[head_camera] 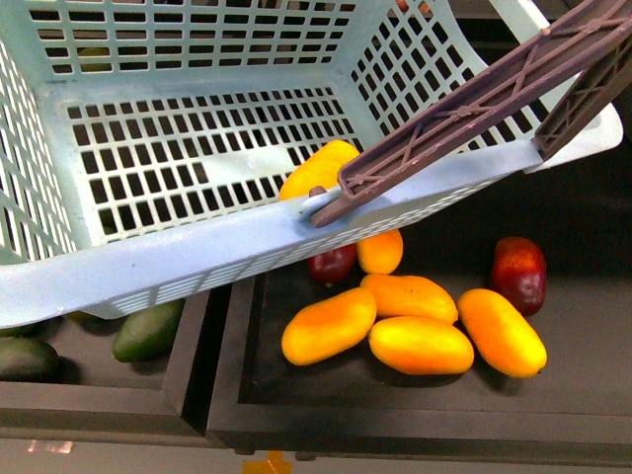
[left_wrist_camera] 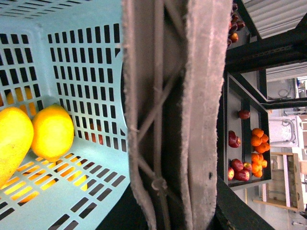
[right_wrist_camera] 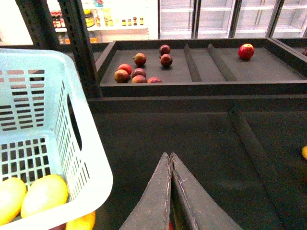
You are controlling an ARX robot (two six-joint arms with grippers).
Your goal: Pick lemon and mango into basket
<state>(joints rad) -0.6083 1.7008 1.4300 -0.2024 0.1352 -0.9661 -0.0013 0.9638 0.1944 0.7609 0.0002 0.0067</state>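
The aqua basket (head_camera: 148, 267) fills the front view, tilted, its brownish-mauve handle (head_camera: 474, 109) running up to the right. My left gripper (left_wrist_camera: 169, 203) is shut on that handle (left_wrist_camera: 201, 96), which hides its fingers. Inside the basket (left_wrist_camera: 91, 52) the round lemon (left_wrist_camera: 53, 132) lies against the longer mango (left_wrist_camera: 12, 143). In the front view one yellow-orange fruit (head_camera: 316, 168) shows above the near rim. My right gripper (right_wrist_camera: 170, 158) is shut on nothing, over a dark shelf beside the basket (right_wrist_camera: 91, 167), where two yellow fruits (right_wrist_camera: 43, 194) show.
Below the basket a dark tray (head_camera: 395, 415) holds several loose mangoes (head_camera: 421, 345), a small yellow-orange fruit (head_camera: 380, 252) and red fruits (head_camera: 519, 274). Avocados (head_camera: 148, 331) lie in the tray to the left. Further trays hold red fruits (right_wrist_camera: 139, 72) and mandarins (left_wrist_camera: 259, 139).
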